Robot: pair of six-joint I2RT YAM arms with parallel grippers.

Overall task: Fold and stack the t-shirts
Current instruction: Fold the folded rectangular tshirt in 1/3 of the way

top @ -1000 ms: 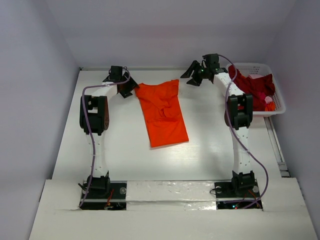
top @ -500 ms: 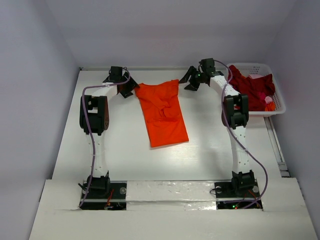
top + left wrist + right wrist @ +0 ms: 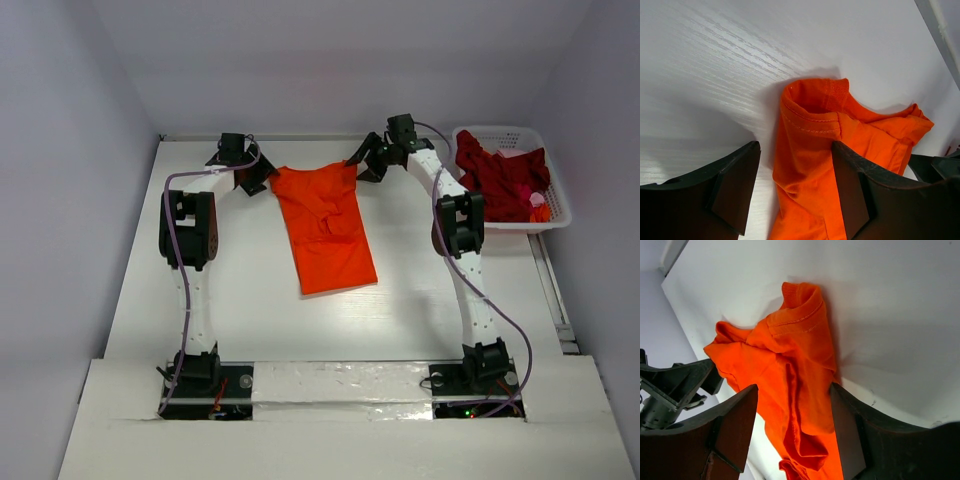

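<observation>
The orange t-shirt (image 3: 325, 225) lies crumpled and partly folded on the white table, its far end between the two arms. My left gripper (image 3: 260, 183) is at its far left corner. In the left wrist view the gripper (image 3: 795, 192) is open, its fingers (image 3: 735, 185) astride the orange hem (image 3: 812, 125). My right gripper (image 3: 359, 168) is at the far right corner. It is open (image 3: 792, 432) over bunched orange cloth (image 3: 790, 365). The crimson t-shirt (image 3: 505, 180) is heaped in the basket.
The white lattice basket (image 3: 500, 131) stands at the far right, by the table's right edge. Grey walls close in the back and both sides. Both arm bases sit at the near edge.
My right gripper has moved slightly left and down to the orange shirt's far right corner. The left arm and the shirt have not moved.
</observation>
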